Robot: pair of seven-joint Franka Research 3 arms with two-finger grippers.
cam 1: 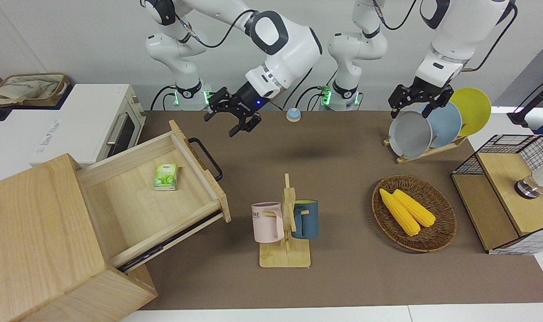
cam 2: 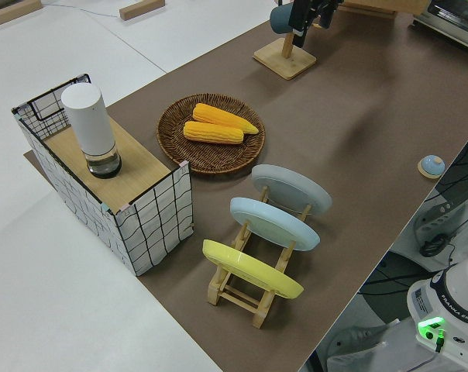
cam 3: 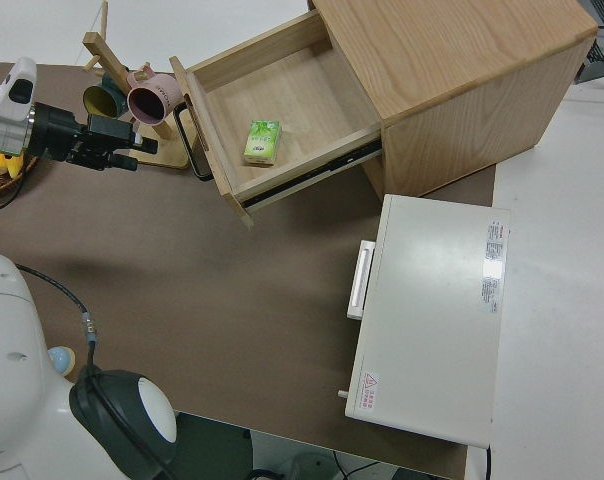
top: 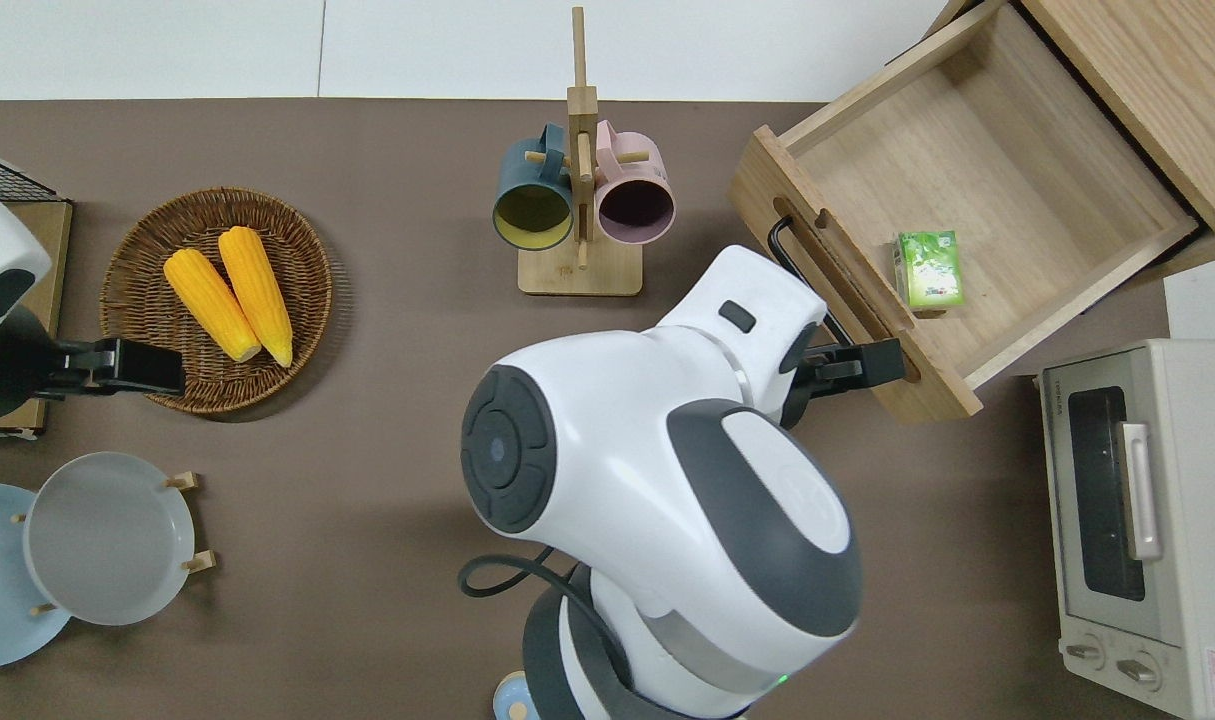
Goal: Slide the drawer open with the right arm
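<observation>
The light-wood drawer [cam 1: 141, 205] stands pulled far out of the pale wooden cabinet [cam 1: 34, 232], and its black loop handle [cam 1: 206, 156] is free. It also shows in the overhead view [top: 997, 170] and the right side view [cam 3: 292, 100]. A green pack [cam 1: 166, 176] lies inside it. My right gripper [cam 1: 224, 121] is open, empty and raised clear of the handle. In the overhead view the right gripper [top: 882, 358] is over the drawer front's corner nearest the robots. My left arm is parked, its gripper [cam 1: 416, 105] open.
A white toaster oven [cam 1: 97, 120] stands beside the cabinet, nearer to the robots. A mug rack [cam 1: 285, 223] with two mugs is mid-table, and a small blue bell [cam 1: 292, 115] lies near the bases. A corn basket [cam 1: 445, 223], a plate rack [cam 1: 432, 125] and a wire-mesh box [cam 1: 508, 192] stand toward the left arm's end.
</observation>
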